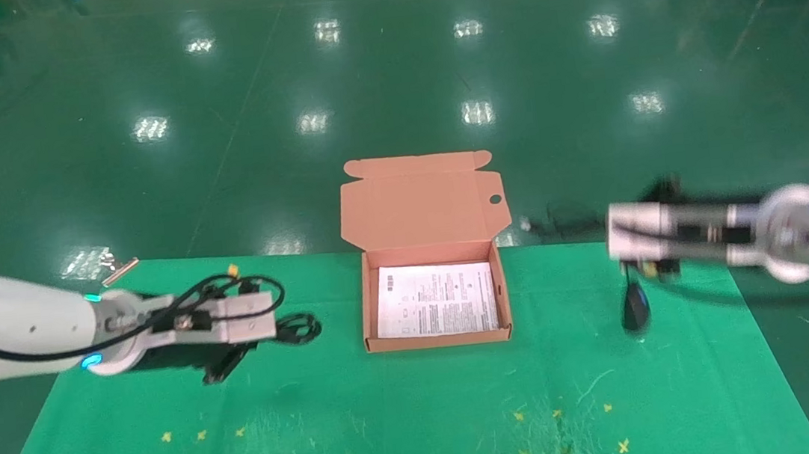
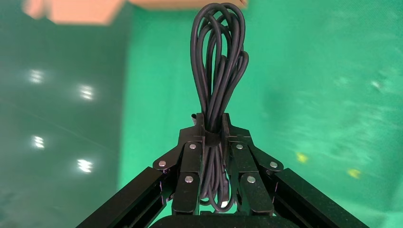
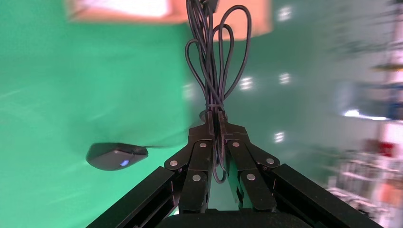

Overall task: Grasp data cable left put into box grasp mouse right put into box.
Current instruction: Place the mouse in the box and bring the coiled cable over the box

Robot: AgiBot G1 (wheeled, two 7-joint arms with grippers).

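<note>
The left gripper (image 2: 213, 135) is clamping the cable (image 2: 216, 71) across the middle of its bundle, well left of the box (image 1: 364, 314) and well above the cloth (image 1: 395, 423). The loops are fanning out loosely past the fingers, so the cable looks light and floppy to me; that mid-bundle pinch seems the right hold, since it is keeping all the strands together.

The right gripper (image 3: 216, 124) is pinching the mouse's bunched cord (image 3: 216, 61), not its body. The mouse (image 3: 116, 156) is dangling below on a short length of cord, right of the box and close above the cloth. It looks small and light, but hanging like this it is likely to swing, and the thin, smooth cord could slip.

The box is sitting open between the arms, holding only a printed sheet (image 1: 435, 300).

I am counting one cable, one mouse, one box, two grippers.
</note>
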